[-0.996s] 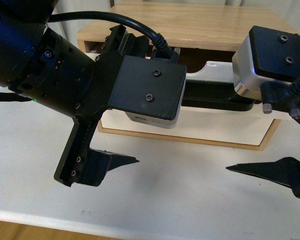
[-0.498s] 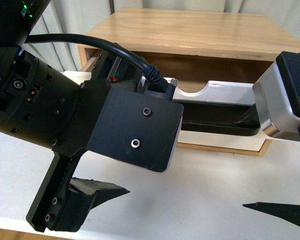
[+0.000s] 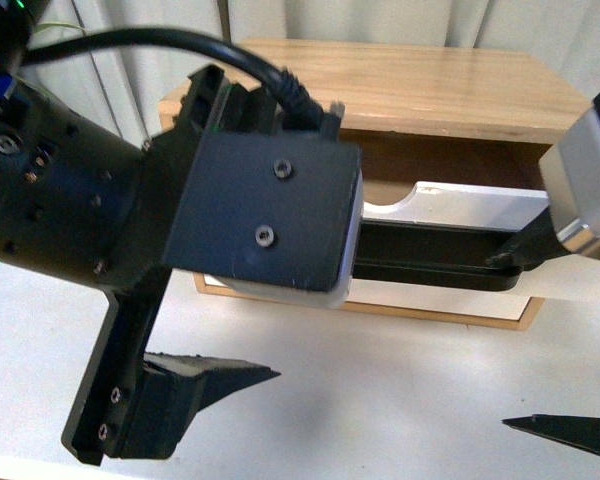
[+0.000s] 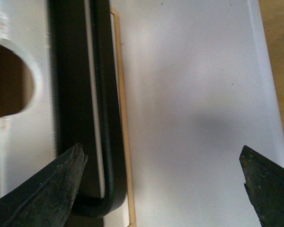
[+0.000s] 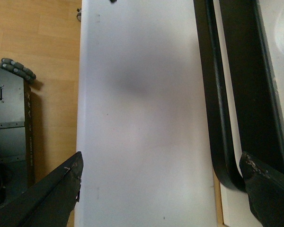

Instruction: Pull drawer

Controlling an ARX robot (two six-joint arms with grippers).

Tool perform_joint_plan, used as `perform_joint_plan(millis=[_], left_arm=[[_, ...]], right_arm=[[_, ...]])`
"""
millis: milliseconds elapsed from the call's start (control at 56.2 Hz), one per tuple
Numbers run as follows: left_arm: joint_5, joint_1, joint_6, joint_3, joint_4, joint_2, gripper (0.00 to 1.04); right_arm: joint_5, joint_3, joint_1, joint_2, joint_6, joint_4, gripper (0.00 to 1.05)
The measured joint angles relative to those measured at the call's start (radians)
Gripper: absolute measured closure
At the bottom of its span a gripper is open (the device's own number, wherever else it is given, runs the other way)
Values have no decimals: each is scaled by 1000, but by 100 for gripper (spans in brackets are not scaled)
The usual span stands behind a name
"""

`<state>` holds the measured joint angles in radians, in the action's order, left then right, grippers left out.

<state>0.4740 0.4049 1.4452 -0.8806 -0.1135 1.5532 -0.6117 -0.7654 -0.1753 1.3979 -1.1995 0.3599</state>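
My left claw (image 4: pixel 161 163) is spread wide and grips nothing. Its wrist view puts one fingertip (image 4: pixel 68 165) over the black bar handle (image 4: pixel 109 118) of the drawer (image 4: pixel 19 156) and the other over bare table (image 4: pixel 194 85). My right claw (image 5: pixel 161 165) gapes likewise at the handle's other end. Only the front view shows the drawer standing part-way out of the wooden cabinet (image 3: pixel 430 75).
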Motion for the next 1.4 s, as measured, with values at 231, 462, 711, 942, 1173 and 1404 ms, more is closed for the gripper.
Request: perform_joint_plan(millis=[231,462,711,942,1173,1404], left_arm=[[-2,-6,-16,-6,-51,-140,6],[-1,-24,-95,103,44,-324,6],[18,-152,-345,286,278,-538,6],[33,-398,-662,531,499,-749,6],[47,-551,-1125,621,657,-897,6],[-365,-426,-1340,631,460,-967,27]], right_arm=[[-10,0,42,-116,20,59,9],[-37,43,109,-306,86,-42,9],[-72,193,233,-562,255,-224,9],[-60,378,438,-868,499,-368,9],[-73,468,619,-1020,656,-374,9],[74,490,579,-1049,777,-413,17]])
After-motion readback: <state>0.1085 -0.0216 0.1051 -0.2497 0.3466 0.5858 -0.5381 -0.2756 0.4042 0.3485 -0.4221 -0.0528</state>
